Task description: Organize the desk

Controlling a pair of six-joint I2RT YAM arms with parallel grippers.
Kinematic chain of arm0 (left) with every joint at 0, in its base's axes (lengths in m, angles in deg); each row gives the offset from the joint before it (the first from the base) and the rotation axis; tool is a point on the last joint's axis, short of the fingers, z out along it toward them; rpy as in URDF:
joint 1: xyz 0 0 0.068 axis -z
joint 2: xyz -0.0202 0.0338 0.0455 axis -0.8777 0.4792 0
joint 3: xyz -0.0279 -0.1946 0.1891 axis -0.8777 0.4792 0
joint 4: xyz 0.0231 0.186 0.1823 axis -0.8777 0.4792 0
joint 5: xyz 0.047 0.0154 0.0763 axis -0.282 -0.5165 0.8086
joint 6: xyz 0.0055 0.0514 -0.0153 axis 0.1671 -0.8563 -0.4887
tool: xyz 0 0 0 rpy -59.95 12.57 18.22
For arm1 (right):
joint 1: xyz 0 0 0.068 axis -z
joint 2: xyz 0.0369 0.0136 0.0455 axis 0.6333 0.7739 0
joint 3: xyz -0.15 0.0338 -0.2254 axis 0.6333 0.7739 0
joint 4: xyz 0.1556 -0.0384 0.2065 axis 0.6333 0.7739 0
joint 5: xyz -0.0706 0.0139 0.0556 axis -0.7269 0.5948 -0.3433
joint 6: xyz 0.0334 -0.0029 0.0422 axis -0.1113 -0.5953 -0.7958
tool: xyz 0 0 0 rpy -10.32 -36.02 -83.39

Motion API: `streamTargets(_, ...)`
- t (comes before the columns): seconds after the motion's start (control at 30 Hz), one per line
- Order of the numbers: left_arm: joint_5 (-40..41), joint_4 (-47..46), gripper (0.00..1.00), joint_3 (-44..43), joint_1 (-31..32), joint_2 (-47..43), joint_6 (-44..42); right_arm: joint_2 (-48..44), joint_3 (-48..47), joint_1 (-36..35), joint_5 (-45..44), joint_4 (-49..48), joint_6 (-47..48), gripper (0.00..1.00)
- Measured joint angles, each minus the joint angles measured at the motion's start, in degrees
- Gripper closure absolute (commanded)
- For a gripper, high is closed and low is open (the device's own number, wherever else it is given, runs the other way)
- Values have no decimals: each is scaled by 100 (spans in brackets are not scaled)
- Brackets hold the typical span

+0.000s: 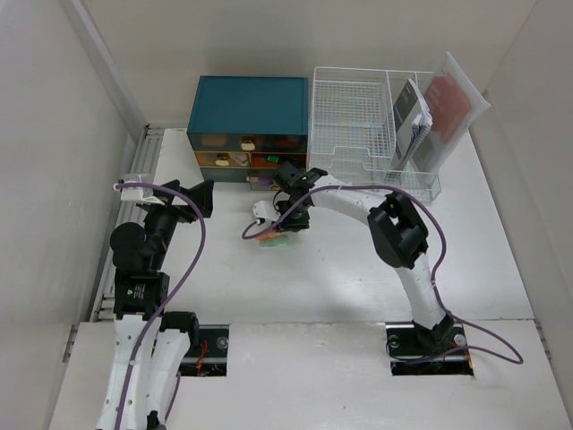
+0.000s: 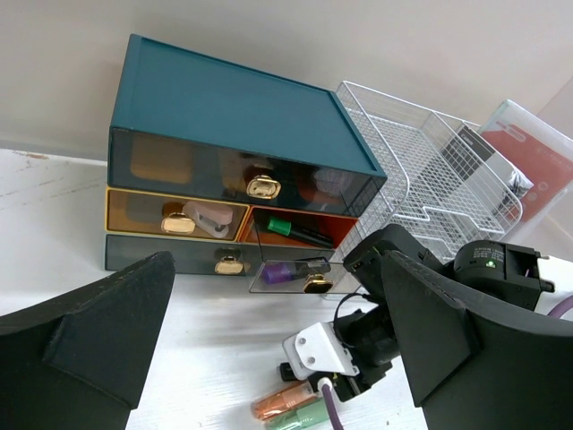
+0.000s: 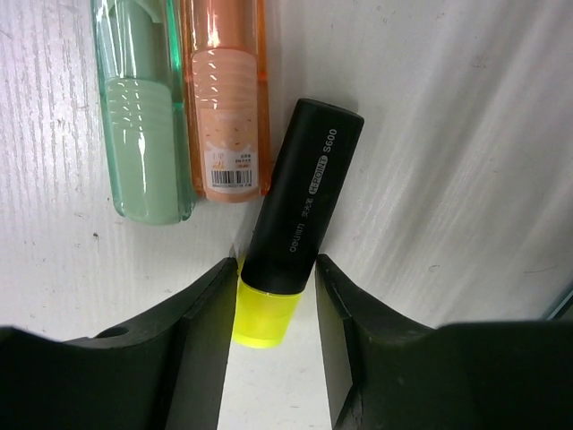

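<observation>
The white tabletop (image 1: 340, 287) lies beneath both arms, and white walls (image 1: 54, 134) enclose it. We see the right arm reaching left and down to mid-tabletop, its end effector (image 3: 276, 287) grasping a black marker (image 3: 300, 179). The left end effector (image 1: 199, 199) hovers fully released.

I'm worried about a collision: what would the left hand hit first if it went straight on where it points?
Likely the teal drawer box, near its pulled-out bottom drawer; depth is unclear. The right hand sits just right of that line.
</observation>
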Motion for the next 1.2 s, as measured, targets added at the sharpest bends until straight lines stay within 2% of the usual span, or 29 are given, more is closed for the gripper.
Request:
streamTargets(0.13, 0, 0, 0, 0, 0, 0, 0, 2, 2, -4, -2, -22, -192, 65)
streamTargets(0.2, 0, 0, 0, 0, 0, 0, 0, 2, 26, -4, -7, -85, -306, 75)
streamTargets(0.4, 0, 0, 0, 0, 0, 0, 0, -133, 284, -13, -70, -424, -546, 83)
streamTargets(0.63, 0, 0, 0, 0, 0, 0, 0, -610, 874, -136, -603, -964, -1067, 83)
streamTargets(0.93, 0, 0, 0, 0, 0, 0, 0, -1886, 728, -212, -846, -1340, -1390, 83)
streamTargets(1.2, 0, 0, 0, 0, 0, 0, 0, -2343, 518, -236, -1008, -1797, -1547, 83)
